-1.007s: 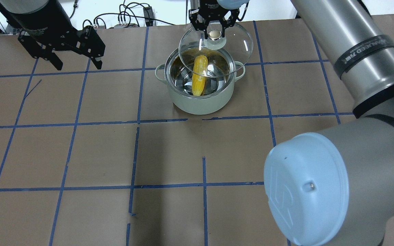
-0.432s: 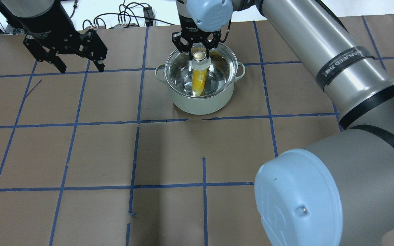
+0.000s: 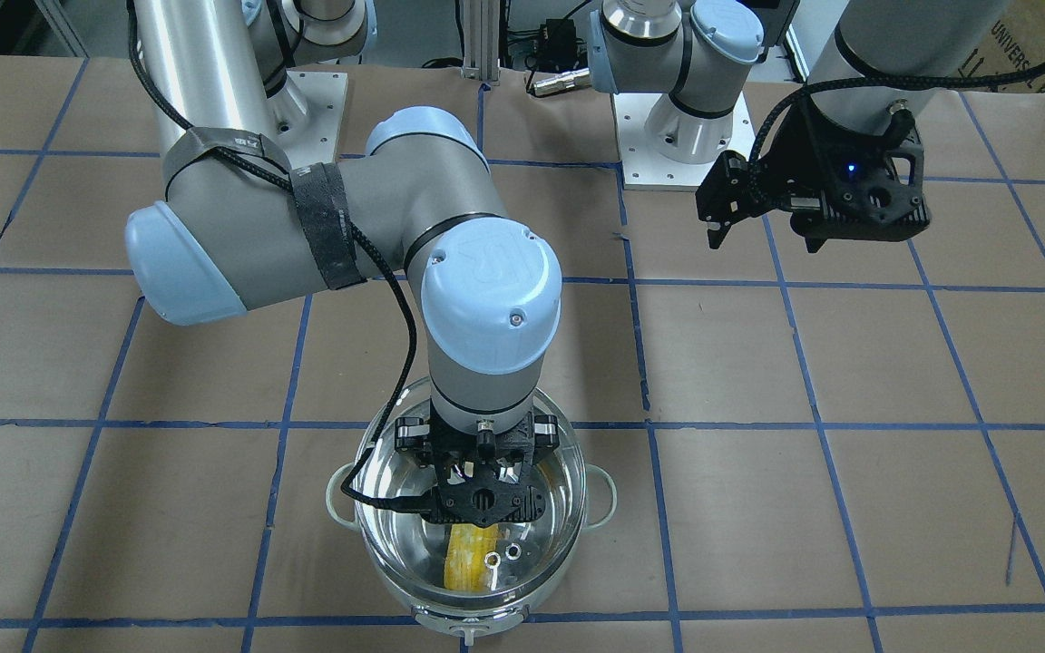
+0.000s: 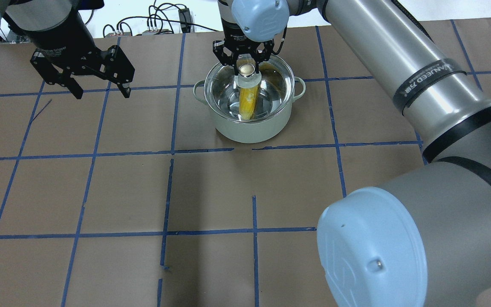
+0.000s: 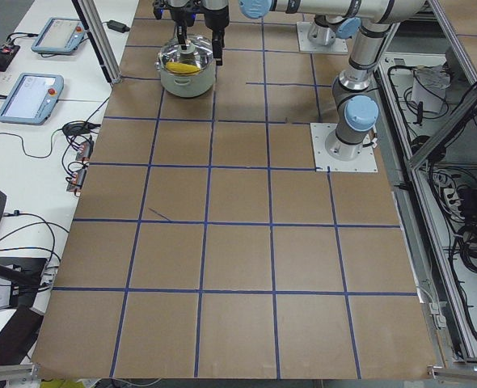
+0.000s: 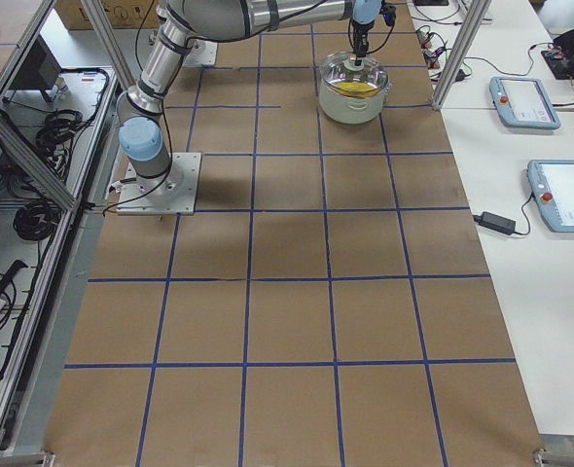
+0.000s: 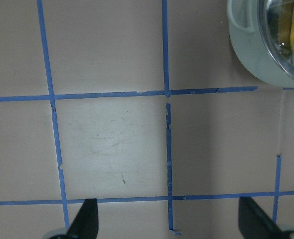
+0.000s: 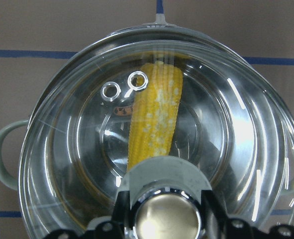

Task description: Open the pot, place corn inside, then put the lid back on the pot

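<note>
**Operator:** What has just changed over the pot?

**Observer:** A second ago your right gripper held the round clear glass domed lid tilted above the far rim of the round shiny steel pot. Now the lid lies level and appears seated on the rim. The yellow tapered corn cob is inside, under the glass.

**Operator:** And the fingers?

**Observer:** The right pair is still clamped on the lid's cream knob, so I judge only the release is left for you. Your left gripper hangs wide open and empty above the brown gridded table, left of the pot and well apart.
</note>
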Robot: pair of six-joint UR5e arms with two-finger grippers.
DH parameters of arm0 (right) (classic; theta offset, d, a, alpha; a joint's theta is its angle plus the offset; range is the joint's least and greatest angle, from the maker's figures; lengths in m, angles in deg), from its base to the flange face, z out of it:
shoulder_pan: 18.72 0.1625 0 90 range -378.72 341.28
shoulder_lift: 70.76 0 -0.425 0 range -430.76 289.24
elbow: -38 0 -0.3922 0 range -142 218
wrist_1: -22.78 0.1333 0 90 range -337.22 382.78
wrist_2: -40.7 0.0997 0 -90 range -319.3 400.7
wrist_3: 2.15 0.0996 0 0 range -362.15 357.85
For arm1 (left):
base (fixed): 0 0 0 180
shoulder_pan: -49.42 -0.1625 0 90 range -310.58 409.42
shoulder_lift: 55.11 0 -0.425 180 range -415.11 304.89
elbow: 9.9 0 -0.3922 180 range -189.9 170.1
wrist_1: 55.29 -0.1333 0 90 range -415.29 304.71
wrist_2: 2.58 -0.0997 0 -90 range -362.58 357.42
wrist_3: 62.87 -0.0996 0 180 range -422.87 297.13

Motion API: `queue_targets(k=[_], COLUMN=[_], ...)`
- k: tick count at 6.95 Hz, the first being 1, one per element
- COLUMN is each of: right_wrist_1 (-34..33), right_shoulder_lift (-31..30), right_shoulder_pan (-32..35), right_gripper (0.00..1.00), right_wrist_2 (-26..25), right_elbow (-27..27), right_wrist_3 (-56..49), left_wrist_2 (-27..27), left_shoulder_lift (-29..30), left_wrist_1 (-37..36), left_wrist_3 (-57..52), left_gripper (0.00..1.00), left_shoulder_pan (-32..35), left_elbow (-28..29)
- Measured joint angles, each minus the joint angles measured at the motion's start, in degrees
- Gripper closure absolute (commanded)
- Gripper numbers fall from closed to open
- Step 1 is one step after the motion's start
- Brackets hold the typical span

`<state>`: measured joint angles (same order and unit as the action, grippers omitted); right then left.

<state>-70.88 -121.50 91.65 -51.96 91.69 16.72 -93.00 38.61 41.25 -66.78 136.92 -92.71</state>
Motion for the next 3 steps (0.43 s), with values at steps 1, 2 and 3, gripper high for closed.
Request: queue_targets(k=[1,2,3], right_wrist_1=[-0.21,-0.35,-0.59], right_shoulder_lift=[0.04,0.14,0.26], right_shoulder_pan=[0.02,0.02,0.03], right_gripper=[0.97,0.97,0.97], right_wrist_2=[0.01,0.02,0.02], right_elbow=[0.01,0.00,-0.02], right_wrist_3=[0.29,0.43,0.58], left_wrist_2=[0.11,0.19,0.24], left_shoulder_lift=[0.08,0.17,0.17], left_wrist_1=[-0.07,-0.15,-0.20], left_wrist_3=[-0.05,-0.20,-0.28], left_gripper=[0.00,0.00,0.00], left_shoulder_pan=[-0.06,-0.16,-0.25], left_elbow=[0.07,0.27,0.28])
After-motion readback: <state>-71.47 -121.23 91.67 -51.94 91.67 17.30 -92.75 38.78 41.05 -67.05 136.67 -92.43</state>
